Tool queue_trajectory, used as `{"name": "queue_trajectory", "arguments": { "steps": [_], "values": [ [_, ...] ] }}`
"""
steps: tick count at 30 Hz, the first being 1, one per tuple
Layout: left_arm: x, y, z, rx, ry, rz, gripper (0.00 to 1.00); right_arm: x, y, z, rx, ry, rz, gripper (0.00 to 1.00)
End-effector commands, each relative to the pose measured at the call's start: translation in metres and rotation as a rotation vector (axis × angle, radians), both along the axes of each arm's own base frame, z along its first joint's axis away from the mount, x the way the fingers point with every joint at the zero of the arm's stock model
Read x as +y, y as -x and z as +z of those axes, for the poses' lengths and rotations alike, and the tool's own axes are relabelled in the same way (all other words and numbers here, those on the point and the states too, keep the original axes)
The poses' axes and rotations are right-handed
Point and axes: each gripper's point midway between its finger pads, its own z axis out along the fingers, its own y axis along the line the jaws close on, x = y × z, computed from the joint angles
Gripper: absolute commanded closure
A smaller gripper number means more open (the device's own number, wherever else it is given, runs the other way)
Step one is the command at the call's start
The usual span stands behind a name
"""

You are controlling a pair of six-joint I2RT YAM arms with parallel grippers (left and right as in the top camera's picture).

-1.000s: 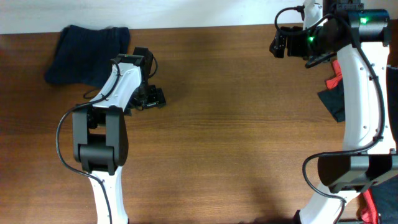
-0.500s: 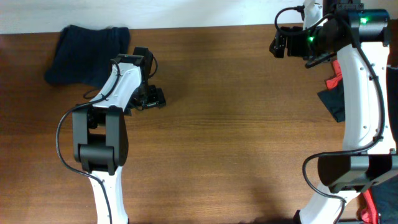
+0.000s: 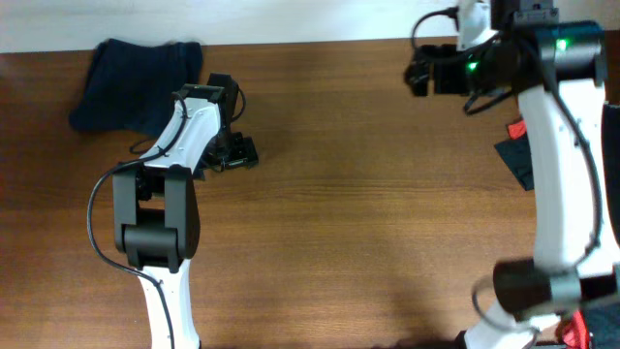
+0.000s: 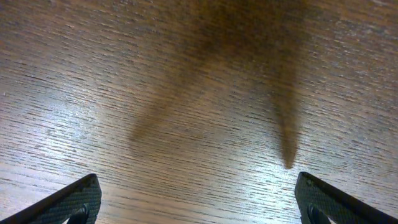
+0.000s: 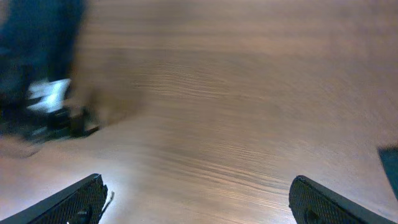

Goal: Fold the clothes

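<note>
The dark navy shorts [image 3: 136, 82] lie folded flat in a neat rectangle at the table's far left corner. They show as a dark blur at the top left of the right wrist view [image 5: 37, 43]. My left gripper [image 3: 237, 153] is open and empty over bare wood to the right of the shorts; its wrist view [image 4: 196, 186] shows only wood between the fingertips. My right gripper [image 3: 418, 76] is open and empty at the far right of the table, well away from the shorts. Its wrist view [image 5: 198, 186] is blurred.
A red garment [image 3: 516, 127] and a dark garment [image 3: 518, 160] lie at the table's right edge behind the right arm. Another red item [image 3: 576, 330] sits at the bottom right. The left arm's white link [image 3: 189, 131] lies beside the shorts.
My right arm has swung left, carrying its open gripper a little toward the table's middle. The left arm and the shorts have not moved.
</note>
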Motion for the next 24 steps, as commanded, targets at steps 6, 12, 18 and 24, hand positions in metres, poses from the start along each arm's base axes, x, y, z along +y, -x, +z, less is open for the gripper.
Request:
{"name": "queue_trajectory", "arguments": {
  "steps": [6,12,18,24],
  "values": [
    [0.002,0.001,-0.001,0.003,-0.008,0.008,0.01,0.072,0.124,0.123,-0.336,-0.081,0.261,0.02],
    [0.002,0.001,-0.001,0.003,-0.008,0.008,0.01,0.053,0.184,0.148,-0.415,-0.084,0.289,0.01],
    [0.002,0.001,-0.001,0.003,-0.008,0.008,0.01,0.029,0.237,0.169,-0.515,-0.095,0.278,0.01],
    [0.002,0.001,-0.001,0.003,-0.008,0.008,0.01,0.007,0.269,0.170,-0.607,-0.083,0.232,0.02]
  ]
}}
